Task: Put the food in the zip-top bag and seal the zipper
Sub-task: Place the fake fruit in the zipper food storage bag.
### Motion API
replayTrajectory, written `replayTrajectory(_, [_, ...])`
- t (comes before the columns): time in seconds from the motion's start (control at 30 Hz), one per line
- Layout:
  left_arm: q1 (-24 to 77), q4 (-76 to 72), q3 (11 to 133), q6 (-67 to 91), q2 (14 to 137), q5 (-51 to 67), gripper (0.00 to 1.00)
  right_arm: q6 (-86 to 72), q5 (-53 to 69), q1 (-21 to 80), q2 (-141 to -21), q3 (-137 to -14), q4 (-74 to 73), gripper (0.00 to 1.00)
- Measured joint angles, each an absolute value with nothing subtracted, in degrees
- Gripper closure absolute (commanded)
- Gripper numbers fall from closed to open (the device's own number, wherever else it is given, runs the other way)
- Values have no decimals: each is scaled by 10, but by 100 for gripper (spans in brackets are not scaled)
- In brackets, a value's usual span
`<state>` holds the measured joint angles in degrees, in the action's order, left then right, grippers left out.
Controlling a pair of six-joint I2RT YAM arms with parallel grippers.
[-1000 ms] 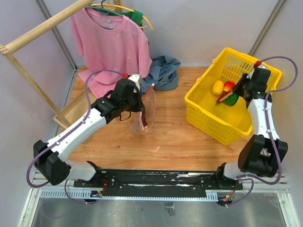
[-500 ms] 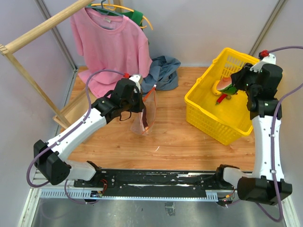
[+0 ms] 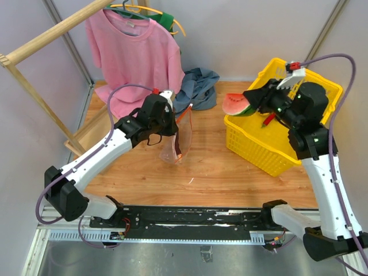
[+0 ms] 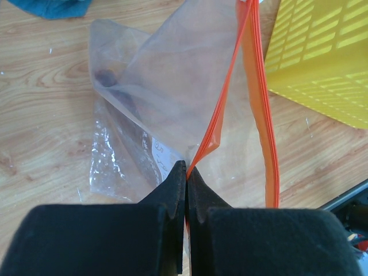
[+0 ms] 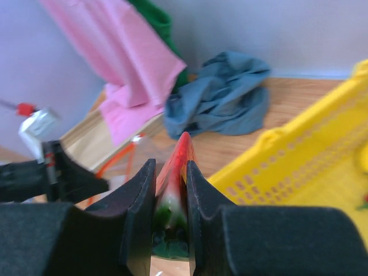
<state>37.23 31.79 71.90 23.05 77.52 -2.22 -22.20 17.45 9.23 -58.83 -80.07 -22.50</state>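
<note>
Nearest the bases, the left gripper (image 4: pixel 186 171) is pinching one lip of the bag (image 4: pixel 152 80), its jaws fully closed on the plastic just below the zipper (image 4: pixel 260 103). It is holding the bag up over the table (image 3: pixel 207 167) with the mouth gaping, as it was doing a second ago.

The right gripper (image 3: pixel 255 103) is clamping the watermelon (image 3: pixel 236 105) between partly closed jaws. Over the last second this arm has been lifting the slice out of the basket (image 3: pixel 256 149) and swinging it left. The slice is now hanging above the basket's left rim, well apart from the bag. Judgement: one food piece is in transit, insertion is coming next, and sealing is not yet starting.

The left wrist view is showing that the two orange strips are standing apart, and a dark piece (image 4: pixel 106 76) is apparently lying inside the bag. The right wrist view is showing the rind seated between the fingers (image 5: pixel 141 201), with the blue cloth (image 5: pixel 221 98) and pink shirt (image 5: pixel 115 57) beyond. Only the top view is showing the gap between slice and bag, and what appears to be a thin red chili (image 3: pixel 268 119) lying in the basket.
</note>
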Motion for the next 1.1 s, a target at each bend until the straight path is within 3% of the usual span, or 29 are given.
replayTrajectory(0.4, [372,319,729,249,783,-23,100,-296,109,359,-644,-745,-131,99])
replayTrajectory(1.1, [375,328,730,260,783,-38,100,-347,20,404,-728,-705,-133,99])
